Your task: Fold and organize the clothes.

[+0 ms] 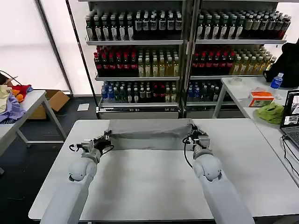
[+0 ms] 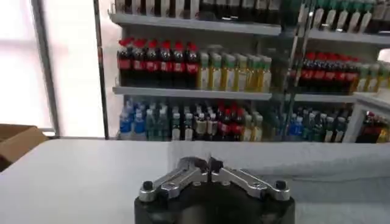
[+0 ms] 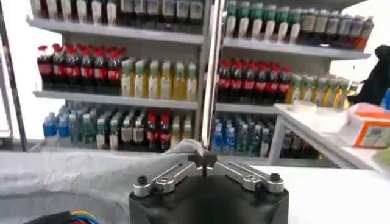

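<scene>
shelves of bottled drinks (image 1: 140,65) fill the wall behind the white tabletop (image 1: 154,186). a grey shirt (image 1: 149,133) lies partly lifted across the tabletop's far edge. the left gripper (image 1: 108,136) is clamped on its left edge, the right gripper (image 1: 188,138) pinching its right edge. on the side table to the right sit a lime-green cloth (image 1: 271,112) and an orange box (image 1: 260,98), well apart.

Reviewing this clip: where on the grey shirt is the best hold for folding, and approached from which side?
The grey shirt is a wide band, partly lifted, so its two near corners, approached from the robot's side. The left pincer and right pincer are shut there.
</scene>
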Action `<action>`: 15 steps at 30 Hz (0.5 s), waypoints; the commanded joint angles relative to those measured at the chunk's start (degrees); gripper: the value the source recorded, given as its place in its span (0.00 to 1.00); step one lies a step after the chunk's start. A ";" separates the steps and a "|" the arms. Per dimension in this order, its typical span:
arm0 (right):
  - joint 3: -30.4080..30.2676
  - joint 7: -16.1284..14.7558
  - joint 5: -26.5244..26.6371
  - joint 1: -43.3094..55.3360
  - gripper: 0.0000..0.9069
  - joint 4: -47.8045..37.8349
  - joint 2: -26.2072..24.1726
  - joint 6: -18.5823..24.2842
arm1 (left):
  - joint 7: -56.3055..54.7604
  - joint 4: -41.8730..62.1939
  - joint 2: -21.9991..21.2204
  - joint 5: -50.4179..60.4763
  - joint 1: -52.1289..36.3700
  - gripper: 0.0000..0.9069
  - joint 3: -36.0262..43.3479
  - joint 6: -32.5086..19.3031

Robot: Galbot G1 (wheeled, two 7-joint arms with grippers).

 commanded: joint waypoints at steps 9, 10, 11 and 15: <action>0.69 8.95 11.13 3.55 1.00 -3.75 5.90 3.41 | -1.75 -2.78 1.29 0.29 0.78 1.00 -0.09 2.82; 0.72 9.08 11.03 3.55 1.00 -3.86 5.89 3.36 | -1.76 -2.82 1.14 0.54 1.09 1.00 -0.17 2.82; 0.75 9.25 11.00 3.52 1.00 -3.88 5.87 3.35 | -1.81 -2.87 0.97 0.69 1.33 1.00 -0.26 2.82; 0.88 9.55 12.94 4.82 1.00 -4.59 5.97 5.61 | -1.78 -3.01 0.76 0.86 1.83 1.00 -0.18 3.08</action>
